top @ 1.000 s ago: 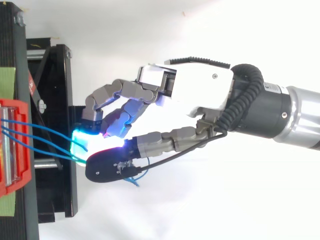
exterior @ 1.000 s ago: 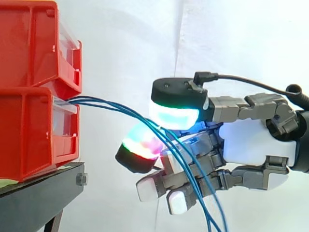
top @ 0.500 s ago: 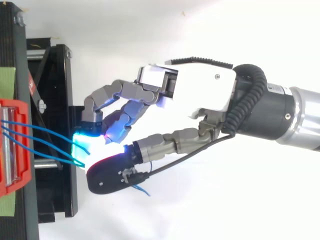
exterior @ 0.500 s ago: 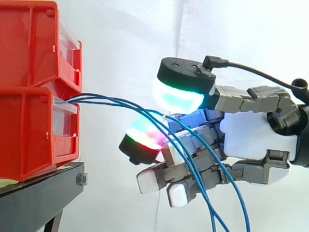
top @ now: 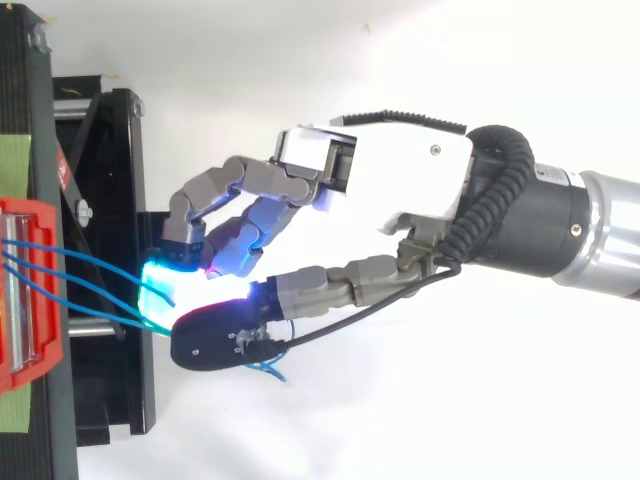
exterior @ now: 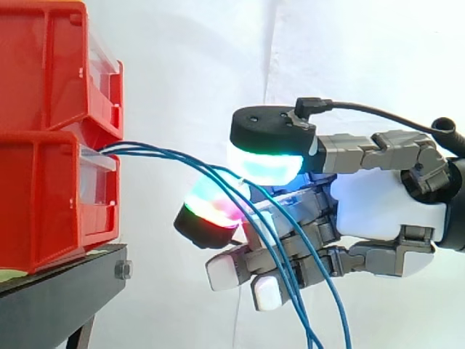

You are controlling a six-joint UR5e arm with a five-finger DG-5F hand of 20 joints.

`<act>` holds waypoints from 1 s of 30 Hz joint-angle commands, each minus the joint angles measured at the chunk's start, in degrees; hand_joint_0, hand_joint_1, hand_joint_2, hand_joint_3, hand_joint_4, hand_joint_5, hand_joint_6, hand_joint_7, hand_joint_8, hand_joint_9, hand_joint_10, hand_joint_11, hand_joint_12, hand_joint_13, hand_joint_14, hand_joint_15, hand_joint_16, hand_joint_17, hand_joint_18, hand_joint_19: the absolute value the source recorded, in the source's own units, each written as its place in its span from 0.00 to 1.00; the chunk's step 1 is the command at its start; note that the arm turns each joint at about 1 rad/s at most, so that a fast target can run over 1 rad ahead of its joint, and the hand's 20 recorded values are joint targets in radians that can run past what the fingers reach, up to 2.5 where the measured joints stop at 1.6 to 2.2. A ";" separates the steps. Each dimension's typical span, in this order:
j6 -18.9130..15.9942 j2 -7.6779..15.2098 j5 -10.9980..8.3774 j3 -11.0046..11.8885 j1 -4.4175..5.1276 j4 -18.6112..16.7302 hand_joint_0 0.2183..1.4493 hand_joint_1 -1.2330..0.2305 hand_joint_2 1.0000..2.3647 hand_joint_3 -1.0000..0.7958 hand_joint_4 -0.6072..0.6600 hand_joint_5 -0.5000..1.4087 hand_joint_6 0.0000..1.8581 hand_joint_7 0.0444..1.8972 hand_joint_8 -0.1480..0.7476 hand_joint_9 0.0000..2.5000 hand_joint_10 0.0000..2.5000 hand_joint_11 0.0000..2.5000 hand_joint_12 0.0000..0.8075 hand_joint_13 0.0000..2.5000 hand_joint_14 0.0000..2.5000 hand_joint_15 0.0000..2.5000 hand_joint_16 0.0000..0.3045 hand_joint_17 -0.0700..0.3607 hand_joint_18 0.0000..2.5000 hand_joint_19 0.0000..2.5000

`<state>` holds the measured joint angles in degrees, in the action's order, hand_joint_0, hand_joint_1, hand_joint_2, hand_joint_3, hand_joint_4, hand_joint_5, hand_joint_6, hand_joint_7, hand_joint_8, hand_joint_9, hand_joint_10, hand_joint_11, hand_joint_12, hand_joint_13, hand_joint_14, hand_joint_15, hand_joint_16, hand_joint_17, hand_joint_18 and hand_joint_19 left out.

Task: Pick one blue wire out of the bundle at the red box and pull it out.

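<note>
Red box (exterior: 43,203) is sitting on the black stand (exterior: 58,305), its front face close to the stand's right-hand end. A second red bin (exterior: 51,65) is stacked on top.

The blue wires (exterior: 167,154) are leaving the clear-fronted slot (exterior: 98,182) at the top of the lower box as a tight bundle. They are then fanning apart, arching away from the stand and drooping toward the bottom of the side view. Judgement: anchored at the box, slack beyond it, hence the sag.

Hand (exterior: 378,211) is hanging clear of the stand's end, level with the box front, fingers curling toward it. The thumb pad (exterior: 265,163) is sitting above the wires and one glowing fingertip (exterior: 212,209) below them, with the wires running between the two. From above, these pads (top: 160,290) are meeting just off the stand's edge. So the hand is clamping on the blue wires in a pinch, well short of the slot.

I cannot tell how many strands the pinch is catching, so isolating a single wire is not confirmed. Below the pinch the wires are crossing in front of the lower fingers, which are not gripping them.
</note>
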<state>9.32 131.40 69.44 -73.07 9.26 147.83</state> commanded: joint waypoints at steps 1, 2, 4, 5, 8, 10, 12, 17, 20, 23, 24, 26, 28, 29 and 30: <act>0.00 0.00 0.00 0.04 0.06 0.00 0.36 0.40 0.01 0.53 0.73 0.18 0.38 0.47 0.59 0.39 0.01 0.28 0.57 0.35 0.01 0.18 0.21 0.49 0.34 0.22; 0.00 0.00 0.00 0.04 -0.03 0.00 0.36 0.42 0.01 0.52 0.73 0.18 0.38 0.48 0.59 0.39 0.01 0.28 0.57 0.35 0.01 0.18 0.21 0.49 0.34 0.22; 0.00 0.00 0.00 -0.05 -0.03 0.00 0.33 0.43 0.01 0.51 0.74 0.19 0.37 0.49 0.61 0.40 0.01 0.28 0.60 0.35 0.01 0.18 0.22 0.52 0.35 0.22; 0.00 0.00 0.00 -0.05 0.06 0.00 0.31 0.43 0.01 0.49 0.74 0.19 0.37 0.50 0.62 0.40 0.00 0.28 0.61 0.35 0.01 0.18 0.23 0.52 0.35 0.22; 0.00 0.00 0.00 -0.05 0.06 0.00 0.27 0.44 0.01 0.43 0.70 0.19 0.37 0.51 0.61 0.39 0.01 0.28 0.59 0.34 0.01 0.18 0.22 0.51 0.33 0.22; 0.00 0.00 0.00 -0.05 0.06 0.00 0.26 0.44 0.01 0.40 0.69 0.18 0.37 0.52 0.59 0.39 0.01 0.29 0.57 0.33 0.01 0.19 0.20 0.49 0.32 0.23; 0.00 0.00 0.00 -0.05 0.15 0.00 0.25 0.45 0.01 0.36 0.69 0.18 0.39 0.50 0.60 0.39 0.01 0.29 0.58 0.33 0.01 0.19 0.21 0.49 0.32 0.23; 0.18 0.00 0.00 -0.05 0.15 0.00 0.22 0.43 0.00 0.32 0.69 0.18 0.42 0.47 0.61 0.39 0.01 0.29 0.59 0.34 0.01 0.19 0.22 0.50 0.33 0.23; 0.18 0.00 0.00 0.04 0.15 0.00 0.24 0.37 0.00 0.33 0.69 0.17 0.44 0.47 0.60 0.39 0.01 0.30 0.58 0.34 0.01 0.19 0.21 0.49 0.32 0.22; 0.18 0.00 -0.09 -0.05 0.15 0.00 0.27 0.34 0.01 0.37 0.69 0.16 0.45 0.48 0.59 0.38 0.01 0.30 0.57 0.33 0.01 0.19 0.20 0.48 0.32 0.22; 0.18 0.00 -0.09 -0.05 0.15 0.00 0.29 0.33 0.01 0.39 0.69 0.16 0.46 0.48 0.58 0.38 0.01 0.30 0.56 0.33 0.01 0.18 0.20 0.48 0.32 0.22; 0.09 0.00 -0.09 -0.05 0.15 0.00 0.30 0.32 0.01 0.40 0.67 0.16 0.46 0.48 0.58 0.38 0.01 0.30 0.56 0.33 0.01 0.19 0.20 0.48 0.32 0.22; 0.09 0.00 -0.09 -0.05 0.15 0.09 0.30 0.31 0.01 0.42 0.67 0.16 0.46 0.47 0.58 0.37 0.01 0.30 0.56 0.33 0.01 0.18 0.20 0.48 0.32 0.22; 0.00 0.00 -0.09 0.04 0.15 0.35 0.30 0.31 0.01 0.43 0.67 0.16 0.47 0.47 0.58 0.37 0.01 0.30 0.56 0.33 0.01 0.19 0.20 0.48 0.32 0.22; 0.00 0.00 0.00 -0.05 0.15 0.44 0.31 0.31 0.01 0.43 0.67 0.16 0.47 0.46 0.58 0.37 0.01 0.30 0.56 0.33 0.01 0.19 0.20 0.47 0.32 0.22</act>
<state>9.40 131.40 69.36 -73.10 9.40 147.99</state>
